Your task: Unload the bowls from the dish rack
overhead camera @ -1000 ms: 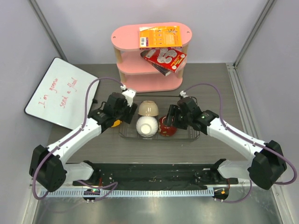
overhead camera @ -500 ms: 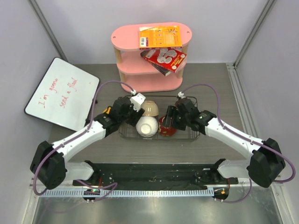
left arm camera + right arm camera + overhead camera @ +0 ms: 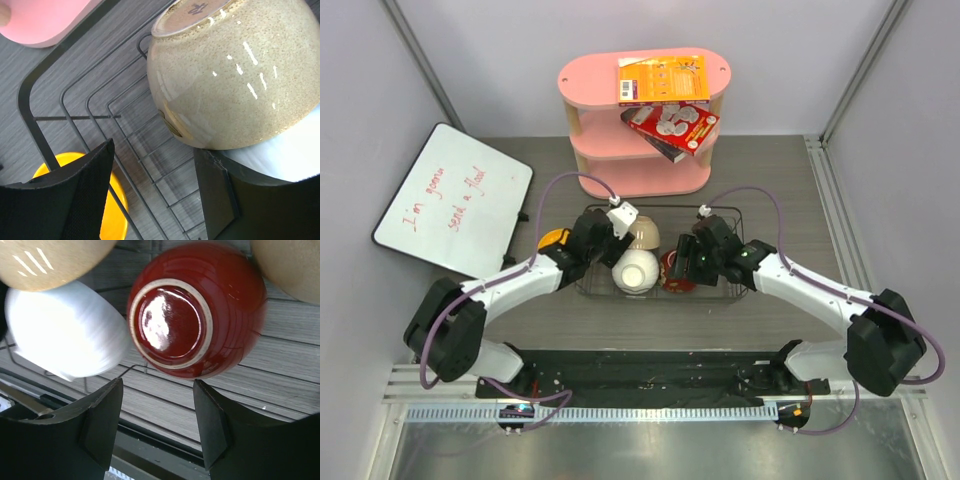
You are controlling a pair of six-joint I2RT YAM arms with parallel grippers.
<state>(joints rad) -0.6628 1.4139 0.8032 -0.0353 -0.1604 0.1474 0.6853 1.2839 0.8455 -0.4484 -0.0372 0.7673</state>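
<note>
The black wire dish rack holds the beige bowl, the white bowl and the dark red bowl, all bottom-up. The yellow-orange bowl lies just outside the rack's left end. My left gripper is open and empty over the rack's left part, just left of the beige bowl, with the yellow-orange bowl by its left finger. My right gripper is open and empty, its jaws on either side of the dark red bowl's near edge without touching it.
A pink three-tier shelf with boxes stands behind the rack. A whiteboard lies at the back left. The white bowl sits close beside the dark red one. The rack's rim wire runs by my left finger.
My left gripper has moved slightly right over the rack's left part, beside the beige bowl. My right gripper has barely moved.
</note>
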